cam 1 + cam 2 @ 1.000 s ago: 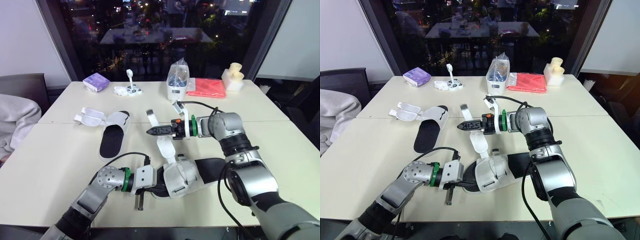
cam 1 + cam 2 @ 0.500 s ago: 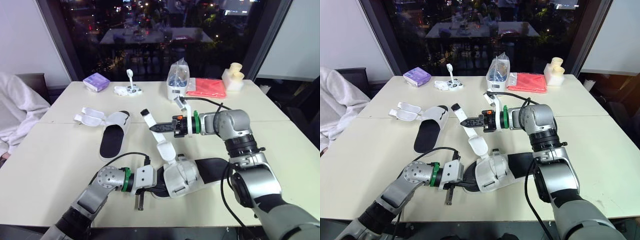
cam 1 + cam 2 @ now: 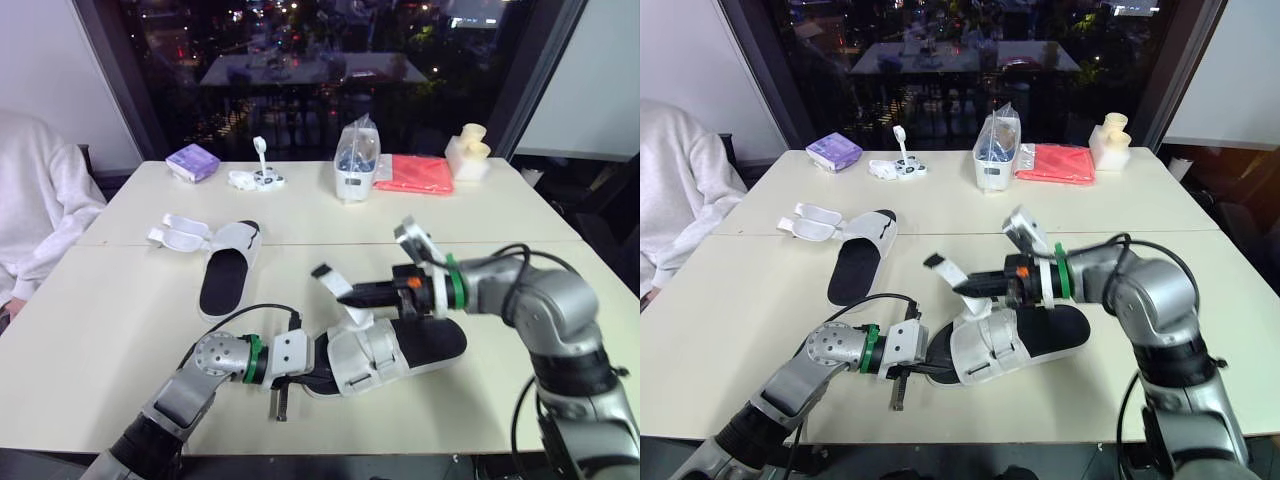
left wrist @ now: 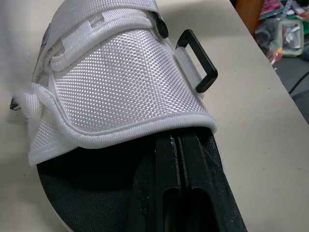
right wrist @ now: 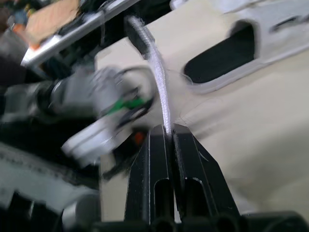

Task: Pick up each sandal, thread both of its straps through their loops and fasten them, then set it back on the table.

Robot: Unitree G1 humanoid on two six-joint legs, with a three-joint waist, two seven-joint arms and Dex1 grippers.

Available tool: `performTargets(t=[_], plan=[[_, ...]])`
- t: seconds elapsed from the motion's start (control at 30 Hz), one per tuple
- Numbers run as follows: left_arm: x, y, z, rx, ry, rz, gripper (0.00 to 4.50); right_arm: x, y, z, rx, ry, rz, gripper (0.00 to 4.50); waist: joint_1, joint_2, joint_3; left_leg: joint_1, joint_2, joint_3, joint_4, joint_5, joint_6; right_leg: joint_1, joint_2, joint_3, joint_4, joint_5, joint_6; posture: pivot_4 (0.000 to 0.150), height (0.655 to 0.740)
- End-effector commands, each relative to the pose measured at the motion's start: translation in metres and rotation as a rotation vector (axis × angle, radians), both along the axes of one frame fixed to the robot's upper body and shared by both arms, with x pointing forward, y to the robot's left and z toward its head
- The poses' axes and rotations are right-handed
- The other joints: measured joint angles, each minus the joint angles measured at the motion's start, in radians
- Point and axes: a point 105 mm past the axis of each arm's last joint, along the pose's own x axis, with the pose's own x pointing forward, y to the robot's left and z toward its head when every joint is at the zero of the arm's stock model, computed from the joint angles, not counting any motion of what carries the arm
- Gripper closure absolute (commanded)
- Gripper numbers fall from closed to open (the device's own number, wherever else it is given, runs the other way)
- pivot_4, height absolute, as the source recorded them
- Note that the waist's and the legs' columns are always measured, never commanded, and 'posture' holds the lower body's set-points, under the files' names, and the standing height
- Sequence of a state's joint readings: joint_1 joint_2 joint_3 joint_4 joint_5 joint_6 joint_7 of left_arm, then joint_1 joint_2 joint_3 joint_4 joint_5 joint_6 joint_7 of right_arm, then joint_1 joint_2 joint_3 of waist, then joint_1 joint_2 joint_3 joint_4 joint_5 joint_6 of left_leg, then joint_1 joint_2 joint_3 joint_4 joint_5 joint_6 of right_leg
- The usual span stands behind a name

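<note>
The near sandal (image 3: 385, 352), white upper on a black sole, lies at the table's front middle. My left gripper (image 3: 316, 368) is shut on its toe end; in the left wrist view the fingers (image 4: 179, 193) reach under the white upper (image 4: 120, 82), beside a black loop (image 4: 198, 60). Just above the sandal, my right gripper (image 3: 346, 294) is shut on a white strap (image 3: 332, 279) whose free end sticks up to the left. The right wrist view shows that strap (image 5: 157, 82) pinched between the fingertips. The second sandal (image 3: 225, 272) lies flat further back on the left, its straps (image 3: 180, 236) spread open.
Along the far edge stand a purple box (image 3: 192, 161), small white items (image 3: 255, 178), a white container with a bag (image 3: 352, 165), a red cloth (image 3: 412, 174) and a cream object (image 3: 467, 152). A person in a white sleeve (image 3: 40, 220) sits at the table's left side.
My right gripper has shut on the strap and drawn it nearer and to the right, over the sandal. The person at the left has leaned further into view. The left gripper has not moved.
</note>
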State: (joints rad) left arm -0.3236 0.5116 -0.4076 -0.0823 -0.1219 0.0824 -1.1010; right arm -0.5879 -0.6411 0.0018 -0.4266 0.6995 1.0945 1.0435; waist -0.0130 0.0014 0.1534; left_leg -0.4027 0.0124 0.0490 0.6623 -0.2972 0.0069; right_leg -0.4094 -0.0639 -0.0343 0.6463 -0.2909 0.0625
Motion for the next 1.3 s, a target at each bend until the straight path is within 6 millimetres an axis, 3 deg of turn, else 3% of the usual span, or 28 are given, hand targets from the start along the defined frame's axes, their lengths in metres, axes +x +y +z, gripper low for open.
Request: performTargets(t=[0.03, 0.3, 0.73, 0.77, 0.87, 1.07, 1.3], plan=[[-0.007, 0.008, -0.023, 0.086, 0.078, 0.004, 4.5, -0.029, 0.001, 0.004, -0.019, -0.087, 0.101, 4.41, 0.0, 0.0, 0.0, 0.0, 0.0, 0.0, 0.0, 0.0, 0.0, 0.0, 0.0, 0.0, 0.0, 0.0, 0.0, 0.15, 0.74], [-0.009, 0.01, -0.023, 0.096, 0.085, -0.01, 4.5, -0.048, 0.004, -0.016, -0.046, -0.091, 0.132, 4.41, 0.0, -0.001, 0.0, 0.0, 0.0, 0.0, 0.0, 0.0, 0.0, 0.0, 0.0, 0.0, 0.0, 0.0, 0.0, 0.15, 0.74], [-0.009, 0.01, -0.023, 0.096, 0.085, -0.011, 4.5, -0.048, 0.004, -0.017, -0.046, -0.098, 0.134, 4.41, 0.001, -0.001, 0.0, 0.0, 0.0, 0.0, 0.001, 0.0, 0.0, 0.0, 0.0, 0.0, 0.0, 0.0, 0.0, 0.15, 0.74], [-0.009, 0.01, -0.025, 0.097, 0.088, -0.015, 4.5, -0.055, -0.011, -0.033, -0.156, -0.101, 0.157, 4.41, 0.001, -0.001, 0.0, 0.0, 0.0, 0.0, 0.001, 0.0, 0.0, 0.0, 0.0, 0.0, 0.0, 0.0, 0.0, 0.15, 0.74], [-0.01, 0.009, -0.027, 0.096, 0.091, -0.022, 4.5, -0.073, -0.039, -0.058, -0.347, -0.084, 0.241, 3.04, 0.02, -0.001, 0.0, 0.0, -0.001, -0.001, 0.001, -0.001, 0.002, 0.002, 0.0, -0.001, -0.002, 0.0, 0.0, 0.15, 0.74], [-0.008, 0.006, -0.027, 0.086, 0.089, -0.024, 4.5, -0.074, -0.044, -0.06, -0.347, -0.105, 0.246, 0.06, 0.019, -0.002, 0.001, 0.012, 0.0, -0.001, 0.003, -0.001, 0.002, 0.014, 0.0, -0.001, -0.003, -0.002, -0.003, 0.15, 0.74], [-0.007, 0.005, -0.026, 0.082, 0.087, -0.025, 4.5, -0.072, -0.062, -0.068, -0.418, -0.057, 0.218, 0.06, 0.025, -0.002, 0.001, 0.011, 0.0, -0.001, 0.002, -0.001, 0.002, 0.014, 0.0, -0.001, -0.005, -0.002, -0.003, 0.15, 0.74]])
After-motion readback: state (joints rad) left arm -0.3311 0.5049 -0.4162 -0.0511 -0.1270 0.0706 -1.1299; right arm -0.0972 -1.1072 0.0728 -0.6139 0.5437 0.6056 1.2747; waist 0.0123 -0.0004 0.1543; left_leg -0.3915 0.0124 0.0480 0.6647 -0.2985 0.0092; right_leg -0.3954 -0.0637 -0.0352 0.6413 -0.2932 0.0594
